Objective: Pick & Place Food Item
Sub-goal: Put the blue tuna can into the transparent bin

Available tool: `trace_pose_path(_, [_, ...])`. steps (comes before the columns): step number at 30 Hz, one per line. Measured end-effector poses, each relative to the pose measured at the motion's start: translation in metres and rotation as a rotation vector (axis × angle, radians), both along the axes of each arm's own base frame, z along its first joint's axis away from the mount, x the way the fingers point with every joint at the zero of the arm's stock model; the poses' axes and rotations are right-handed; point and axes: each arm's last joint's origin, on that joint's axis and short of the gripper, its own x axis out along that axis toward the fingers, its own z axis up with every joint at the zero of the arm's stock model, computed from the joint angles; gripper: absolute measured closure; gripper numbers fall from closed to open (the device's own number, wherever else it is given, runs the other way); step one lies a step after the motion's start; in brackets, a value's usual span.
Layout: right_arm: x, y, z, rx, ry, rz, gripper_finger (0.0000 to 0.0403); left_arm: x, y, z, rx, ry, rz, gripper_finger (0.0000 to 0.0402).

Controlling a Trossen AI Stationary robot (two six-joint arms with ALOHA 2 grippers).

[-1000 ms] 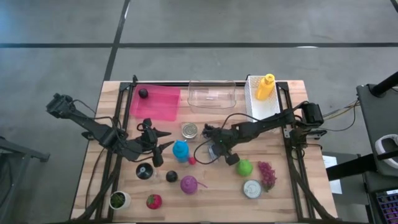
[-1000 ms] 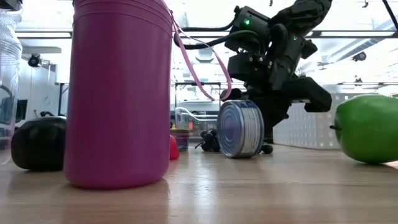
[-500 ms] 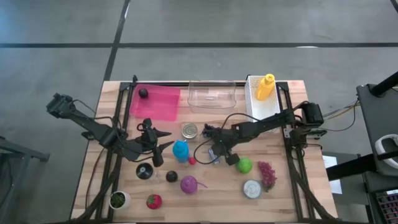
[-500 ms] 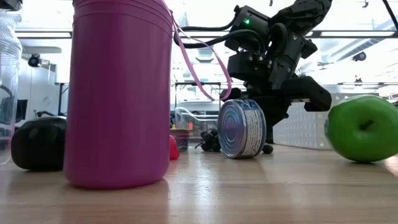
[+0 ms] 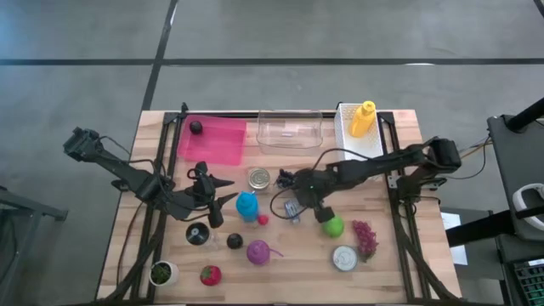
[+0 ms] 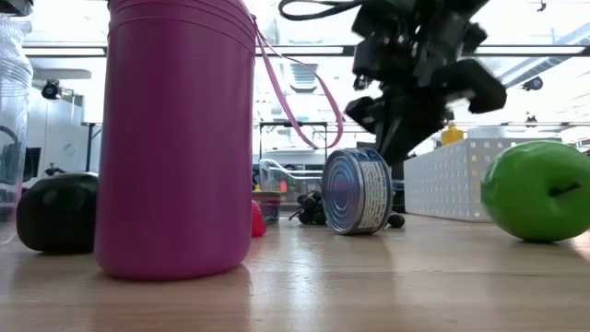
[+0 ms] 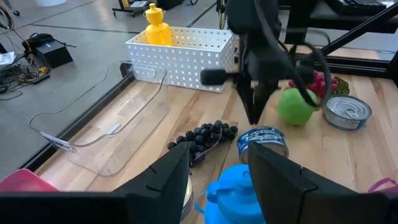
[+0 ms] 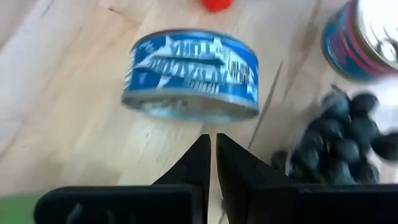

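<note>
Tuna can (image 8: pixel 191 74) lies on its side near the middle of the wooden table (image 5: pixel 425 255), unheld. Left of it, the left gripper (image 7: pixel 219 152) waits with fingers apart, just left of the blue bottle (image 5: pixel 246 206). The right gripper (image 8: pixel 209 143) hovers close to the can with fingers pressed together and nothing between them. It likely needs to spread them first, then come down across the can's flat ends so the can cannot roll toward the dark grapes (image 7: pixel 202 135) or the green apple (image 5: pixel 333 226). Along the far edge sit a pink tray (image 5: pixel 212 140), a clear container (image 5: pixel 289 129) and a white basket (image 5: pixel 357 144). Beyond the table is grey floor (image 5: pixel 340 34).
</note>
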Motion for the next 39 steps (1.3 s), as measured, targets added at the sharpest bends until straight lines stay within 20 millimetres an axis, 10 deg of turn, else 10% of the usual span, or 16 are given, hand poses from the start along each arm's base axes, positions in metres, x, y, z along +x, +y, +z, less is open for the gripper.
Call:
trace_pose_path(12, [-0.048,0.030,0.062,0.012,-0.116,-0.430,0.0381,0.000,0.000,0.000,0.016,0.004,-0.007,0.0233])
trace_pose_path(39, [-0.054,0.060,0.058,0.138,-0.187,-0.816,0.0381,0.000,0.000,0.000,0.021,0.009,-0.009,0.0231])
